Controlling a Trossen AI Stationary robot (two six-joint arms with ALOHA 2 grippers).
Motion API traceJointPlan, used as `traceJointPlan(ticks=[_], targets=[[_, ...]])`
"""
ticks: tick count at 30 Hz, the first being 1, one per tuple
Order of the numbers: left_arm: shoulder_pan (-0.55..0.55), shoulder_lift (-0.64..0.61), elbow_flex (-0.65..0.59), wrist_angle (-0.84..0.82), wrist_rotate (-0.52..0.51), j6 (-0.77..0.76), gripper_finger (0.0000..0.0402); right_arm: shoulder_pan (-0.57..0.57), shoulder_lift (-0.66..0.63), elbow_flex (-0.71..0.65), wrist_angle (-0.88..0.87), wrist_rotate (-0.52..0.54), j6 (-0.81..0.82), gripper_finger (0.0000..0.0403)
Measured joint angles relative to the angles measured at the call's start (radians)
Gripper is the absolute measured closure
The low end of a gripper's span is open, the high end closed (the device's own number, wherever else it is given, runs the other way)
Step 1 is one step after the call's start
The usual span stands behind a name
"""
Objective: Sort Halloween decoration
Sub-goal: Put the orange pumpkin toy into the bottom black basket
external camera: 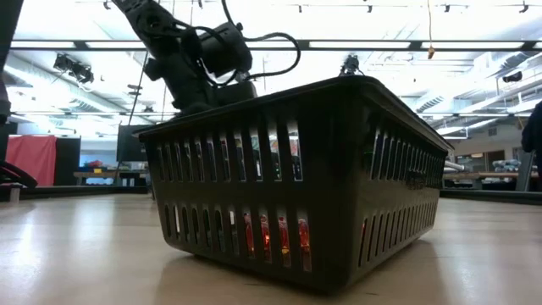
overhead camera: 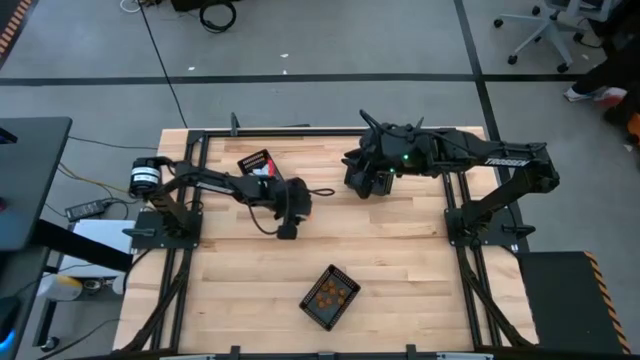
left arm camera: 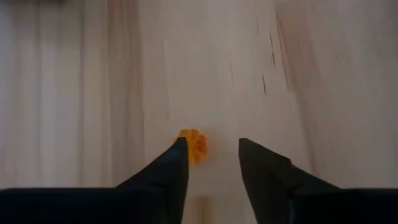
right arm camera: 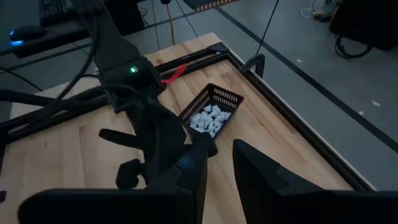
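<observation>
Pale wooden table (overhead camera: pixel 400 260), grey floor

Overhead camera looks straight down; low camera sits tabletop-level (right behind the same basket (overhead camera: pixel 329 296)).

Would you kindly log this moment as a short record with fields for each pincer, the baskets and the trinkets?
left pincer: open, pointing down at the wooden table, an orange trinket on the wood beside one fingertip
right pincer: waiting above the table's far side, jaws slightly apart, nothing between them
basket with orange trinkets: near the table's front edge
basket with white trinkets: by the table's far edge
third basket: cannot tell
</observation>
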Motion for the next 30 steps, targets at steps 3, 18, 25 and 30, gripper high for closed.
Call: traceJointPlan(ticks=[3,18,25,30], targets=[[0.003,0.023,0.000,0.035,0.002,-0.027,0.0233,0.000,0.000,0.000,-0.001,0.000,0.003,0.0320],[0.039,0.116,0.000,0.087,-0.008,-0.068,0.0209,0.000,0.000,0.000,0.000,0.000,0.004,0.0320],[0.039,0.127,0.005,0.077,0.022,-0.081,0.0234,0.000,0.001,0.000,-0.001,0.000,0.011,0.0320],[0.039,0.128,0.005,0.066,0.030,-0.081,0.0285,0.000,0.001,0.000,-0.001,0.000,0.010,0.0320]])
